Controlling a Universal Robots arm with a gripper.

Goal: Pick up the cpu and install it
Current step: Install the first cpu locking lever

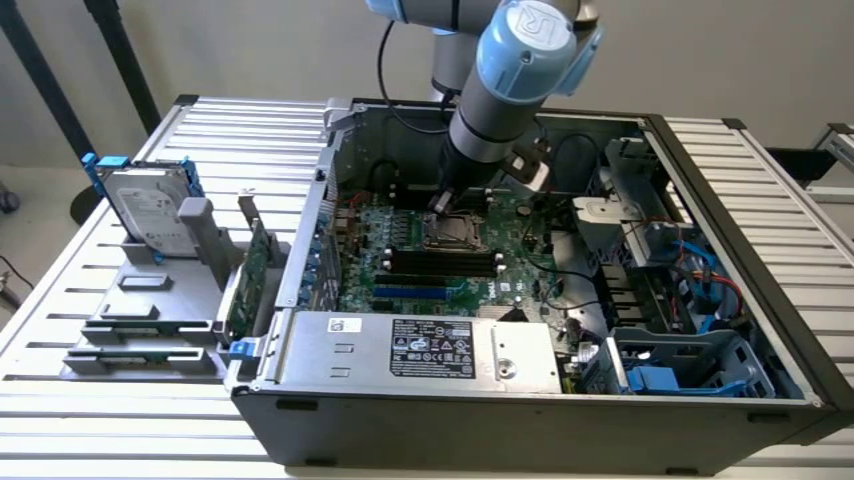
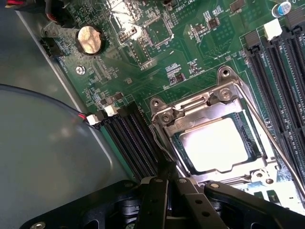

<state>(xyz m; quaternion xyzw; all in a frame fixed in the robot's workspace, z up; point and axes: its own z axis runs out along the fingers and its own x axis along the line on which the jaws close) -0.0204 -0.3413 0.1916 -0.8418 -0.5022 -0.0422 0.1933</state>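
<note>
The cpu (image 2: 219, 144), a flat square chip with a bright silver top, lies in the motherboard socket (image 2: 215, 109) under the metal retention frame. My gripper (image 2: 165, 183) is shut with nothing between its black fingers (image 2: 153, 200), and its tip sits at the socket's edge beside the thin wire lever (image 2: 162, 151). In the exterior view the gripper (image 1: 441, 203) hangs inside the open computer case, just above the socket (image 1: 450, 236) in the middle of the green motherboard.
Black memory slots (image 2: 136, 140) flank the socket and a coin battery (image 2: 89, 39) sits on the board. Outside the case at the exterior view's left, a rack holds a hard drive (image 1: 147, 212) and a green card (image 1: 248, 280). The power supply (image 1: 416, 352) fills the case's near side.
</note>
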